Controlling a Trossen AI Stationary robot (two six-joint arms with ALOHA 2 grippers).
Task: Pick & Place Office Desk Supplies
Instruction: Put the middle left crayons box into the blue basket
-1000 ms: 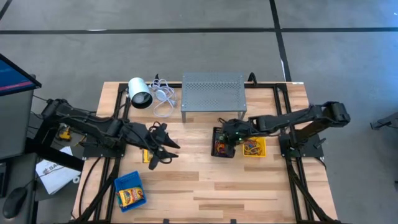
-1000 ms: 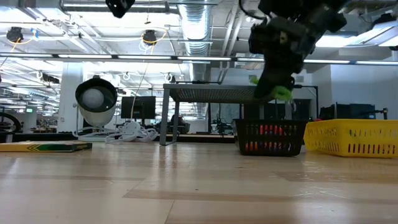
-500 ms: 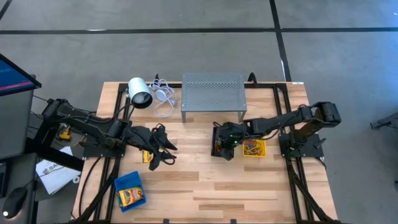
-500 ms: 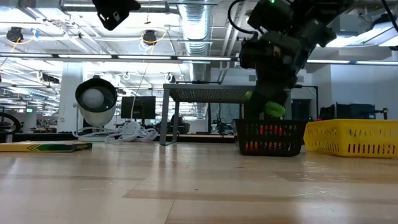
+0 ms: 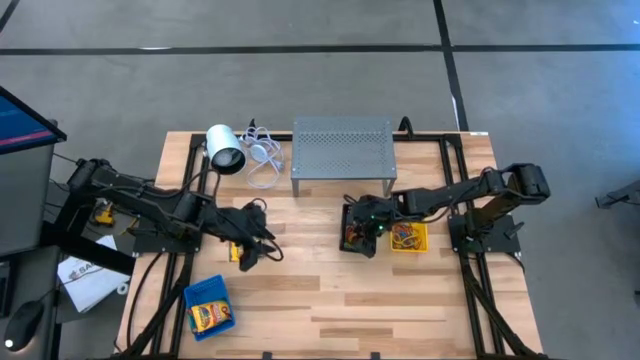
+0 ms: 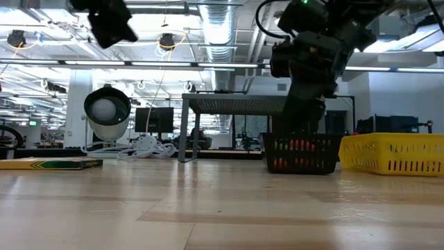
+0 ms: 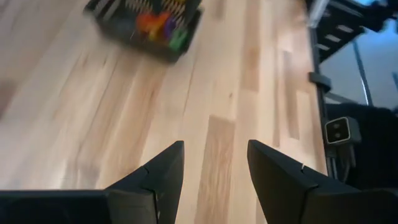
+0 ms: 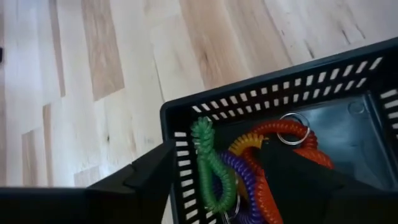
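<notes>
1. Hovering over the black bin (image 5: 355, 232) near the middle of the wooden table (image 5: 330, 300), the right gripper (image 5: 368, 226) has its fingers spread apart, with nothing pinched between them.
2. Inside the black bin, the right wrist view shows coiled bands: a green coil (image 8: 208, 163) draped at the bin's slotted wall, with purple (image 8: 239, 180), red (image 8: 280, 146) and yellow (image 8: 245, 144) coils beside it.
3. A yellow bin (image 5: 408, 236) sits touching or just beside the black bin, on the side nearer the right arm's base, with small coloured items in it.
4. The left gripper (image 5: 252, 240) hangs above the table's left half, its fingers (image 7: 155, 177) apart and holding nothing.
5. A yellow crayon box (image 6: 50, 164) lies flat on the table under the left arm.
6. A blue bin (image 5: 209, 307) with a crayon box inside stands near the table's front left corner.
7. A grey perforated metal stand (image 5: 343, 147) and a white cylinder (image 5: 225, 149) with white cable sit along the far edge.
</notes>
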